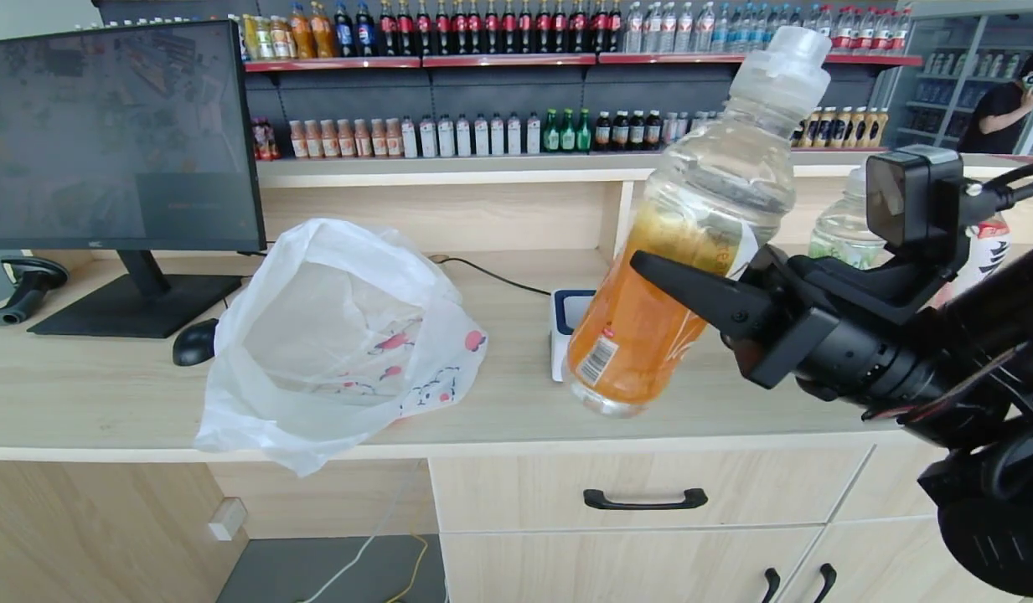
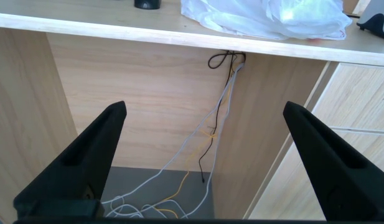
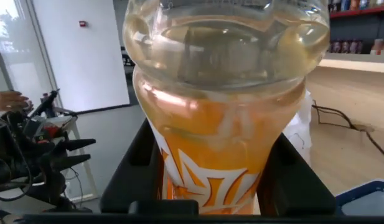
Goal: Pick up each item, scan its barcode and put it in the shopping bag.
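Note:
My right gripper (image 1: pixel 692 276) is shut on an orange-drink bottle (image 1: pixel 684 243), holding it tilted above the counter with its barcode label facing my head camera, away from the white barcode scanner (image 1: pixel 564 322) just behind it. In the right wrist view the bottle (image 3: pixel 223 124) sits clamped between the black fingers (image 3: pixel 139 171). The white plastic shopping bag (image 1: pixel 340 343) lies open on the counter to the left of the bottle; its edge (image 2: pixel 266 15) hangs over the counter front in the left wrist view. My left gripper (image 2: pixel 204 168) is open, low in front of the counter's underside, holding nothing.
Two more bottles (image 1: pixel 843 222) stand behind my right arm. A monitor (image 1: pixel 118 138), a mouse (image 1: pixel 195 342) and a handheld scanner (image 1: pixel 22 289) occupy the counter's left. Drawers with black handles (image 1: pixel 644 500) are below. Loose cables (image 2: pixel 210 130) hang under the counter.

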Controlling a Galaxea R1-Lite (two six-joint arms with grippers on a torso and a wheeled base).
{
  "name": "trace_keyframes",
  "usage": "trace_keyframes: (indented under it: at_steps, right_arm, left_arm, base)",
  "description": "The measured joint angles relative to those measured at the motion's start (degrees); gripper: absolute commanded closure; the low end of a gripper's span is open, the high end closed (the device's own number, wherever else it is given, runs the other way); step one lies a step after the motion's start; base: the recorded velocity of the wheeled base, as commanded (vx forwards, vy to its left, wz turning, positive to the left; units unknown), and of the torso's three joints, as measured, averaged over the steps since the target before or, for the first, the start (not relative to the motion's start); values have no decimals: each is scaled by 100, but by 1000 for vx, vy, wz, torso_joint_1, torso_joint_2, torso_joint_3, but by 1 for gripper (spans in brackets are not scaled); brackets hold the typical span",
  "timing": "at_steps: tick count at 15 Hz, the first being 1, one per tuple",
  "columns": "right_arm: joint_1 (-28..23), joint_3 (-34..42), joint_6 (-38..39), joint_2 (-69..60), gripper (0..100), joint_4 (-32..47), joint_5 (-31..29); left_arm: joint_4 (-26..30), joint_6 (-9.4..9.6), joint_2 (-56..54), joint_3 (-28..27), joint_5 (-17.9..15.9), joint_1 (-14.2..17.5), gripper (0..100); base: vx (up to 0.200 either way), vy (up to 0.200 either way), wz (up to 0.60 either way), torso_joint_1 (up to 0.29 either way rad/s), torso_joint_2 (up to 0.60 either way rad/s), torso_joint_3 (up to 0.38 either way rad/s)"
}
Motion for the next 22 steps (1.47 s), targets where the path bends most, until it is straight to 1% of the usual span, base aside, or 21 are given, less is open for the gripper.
trace_keyframes:
  at_steps: [2, 4, 6, 7, 10, 12, 16, 18, 20, 22]
  right_arm:
    - [-168, -837, -158, 356, 100, -17, 15]
    - [-262, -1510, -512, 758, 100, -15, 0]
    - [-307, -1987, -1172, 1174, 100, -1, -10]
    - [-347, -2100, -1380, 1318, 100, -1, -7]
    - [-475, -2267, -1930, 1591, 100, 0, -10]
    - [-491, -2384, -2706, 1725, 100, -6, 4]
    - [-550, -2450, -3610, 1885, 100, -1, -5]
    - [-660, -2458, -4425, 1915, 100, -1, 28]
    - [-747, -2461, -4970, 1926, 100, -4, 63]
    - [-745, -2436, -5485, 1957, 100, -6, 302]
  left_arm:
    - [-2, 0, 0, 0, 0, 0, 0]
    - [0, -2, 0, 0, 0, 0, 0]
    - [0, 0, 0, 0, 0, 0, 0]
    - [0, 0, 0, 0, 0, 0, 0]
    - [0, 0, 0, 0, 0, 0, 0]
    - [0, 0, 0, 0, -2, 0, 0]
    - [0, 0, 0, 0, -2, 0, 0]
    - [0, 0, 0, 0, 0, 0, 0]
    - [-2, 0, 0, 0, 0, 0, 0]
    - [0, 0, 0, 0, 0, 0, 0]
  base:
    - [0, 0, 0, 0, 0, 0]
    - [0, 0, 0, 0, 0, 0]
    - [0, 0, 0, 0, 0, 0]
    - [0, 0, 0, 0, 0, 0]
    - [0, 0, 0, 0, 0, 0]
    - [0, 0, 0, 0, 0, 0]
    - [0, 0, 0, 0, 0, 0]
    - [0, 0, 0, 0, 0, 0]
    - [0, 0, 0, 0, 0, 0]
    - [0, 0, 0, 0, 0, 0]
